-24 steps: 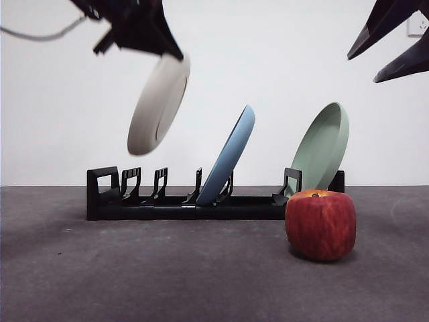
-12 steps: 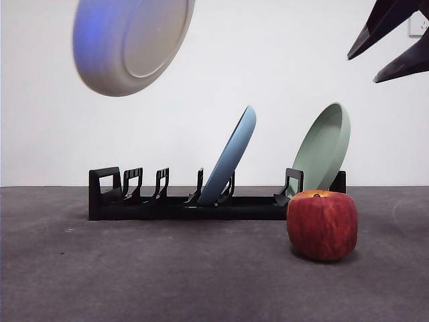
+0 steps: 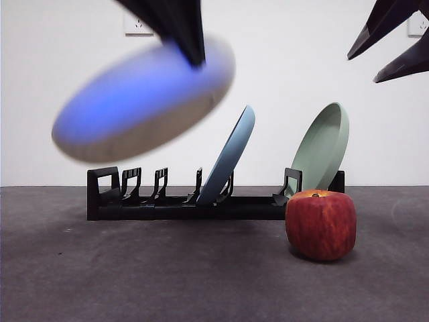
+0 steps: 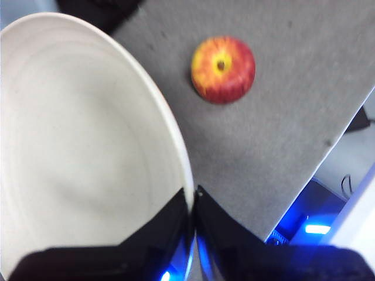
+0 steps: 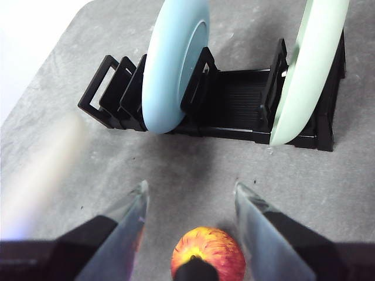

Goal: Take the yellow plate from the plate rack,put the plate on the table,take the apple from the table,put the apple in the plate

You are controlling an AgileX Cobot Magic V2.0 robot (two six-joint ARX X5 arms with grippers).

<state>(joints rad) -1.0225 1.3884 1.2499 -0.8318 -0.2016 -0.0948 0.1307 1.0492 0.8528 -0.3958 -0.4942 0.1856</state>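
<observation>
Left pincer (image 4: 192,202) pinching matte round yellow plate (image 4: 82,152) rim, airborne

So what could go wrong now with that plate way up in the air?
The left gripper pinches the yellow plate only at its rim, high above the table, so it might slip and drop. It is also tilted and blurred from moving, so it could bump the light blue plate in the plate rack.
</observation>
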